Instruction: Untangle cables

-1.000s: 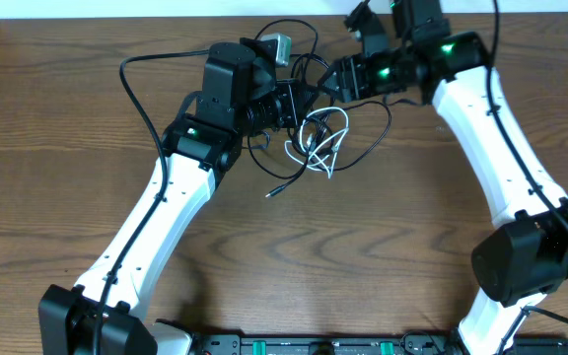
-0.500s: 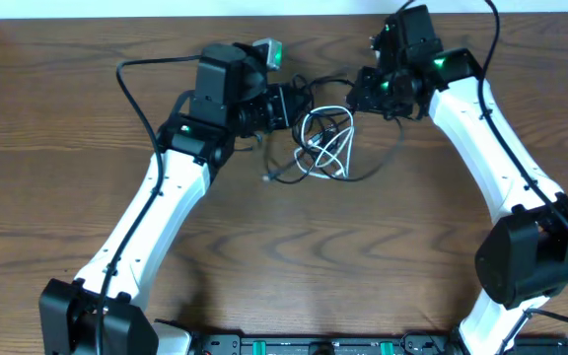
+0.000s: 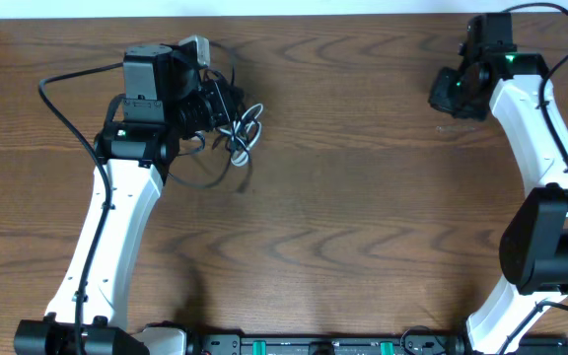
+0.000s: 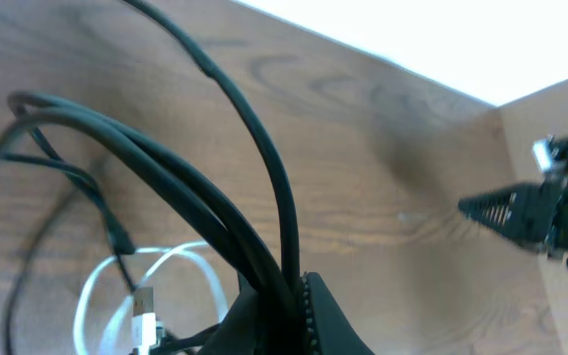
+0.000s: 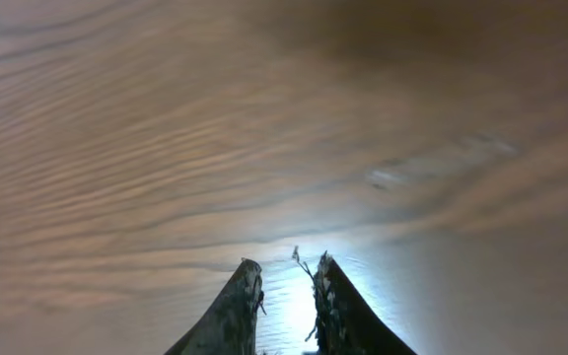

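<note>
Dragging both cables (image 3: 240,128) off w/ left gripper (image 3: 227,106) clenched on bundle; right gripper (image 5: 284,281) pulled away, nearly closed, empty — still tangled.

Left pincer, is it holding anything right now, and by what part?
The left pincer is shut on the cables, gripping the tangled bundle of black and white loops; the exact strand cannot be told. The right pincer holds nothing.

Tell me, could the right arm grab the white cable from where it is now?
Probably not without travelling: the right gripper sits far across bare table from the white cable, bunched at the left gripper.
</note>
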You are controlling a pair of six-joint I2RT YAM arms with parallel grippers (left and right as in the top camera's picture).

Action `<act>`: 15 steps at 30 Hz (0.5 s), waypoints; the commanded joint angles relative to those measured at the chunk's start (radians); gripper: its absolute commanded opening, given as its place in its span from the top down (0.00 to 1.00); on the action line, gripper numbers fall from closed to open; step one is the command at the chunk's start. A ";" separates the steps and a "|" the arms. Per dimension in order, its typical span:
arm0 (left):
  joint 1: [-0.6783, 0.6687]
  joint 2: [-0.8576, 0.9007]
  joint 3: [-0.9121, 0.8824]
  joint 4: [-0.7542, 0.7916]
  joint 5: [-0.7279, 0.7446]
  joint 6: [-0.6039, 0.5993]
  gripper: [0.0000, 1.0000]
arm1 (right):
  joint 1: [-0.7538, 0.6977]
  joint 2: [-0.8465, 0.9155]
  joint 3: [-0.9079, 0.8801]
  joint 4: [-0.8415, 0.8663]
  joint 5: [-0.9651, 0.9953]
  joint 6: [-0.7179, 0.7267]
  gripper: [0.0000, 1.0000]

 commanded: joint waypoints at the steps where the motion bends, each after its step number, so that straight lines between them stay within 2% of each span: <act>1: -0.014 -0.011 0.024 -0.008 0.000 0.037 0.93 | 0.022 0.003 -0.001 0.033 -0.204 -0.175 0.82; 5: -0.015 -0.011 0.024 0.012 0.034 0.037 0.92 | 0.038 0.003 -0.001 0.065 -0.500 -0.335 0.67; 6: -0.015 -0.011 0.024 0.040 0.099 0.037 0.93 | 0.048 0.003 0.001 0.072 -0.641 -0.413 0.55; 10: -0.015 -0.011 0.024 0.100 0.234 0.037 0.93 | 0.071 0.002 0.003 0.084 -0.868 -0.539 0.39; 11: -0.015 -0.011 0.024 0.118 0.295 0.036 0.93 | 0.088 0.002 0.003 0.092 -0.953 -0.590 0.31; 15: -0.015 -0.011 0.024 0.119 0.333 0.025 0.93 | 0.125 0.002 0.004 0.106 -1.025 -0.631 0.28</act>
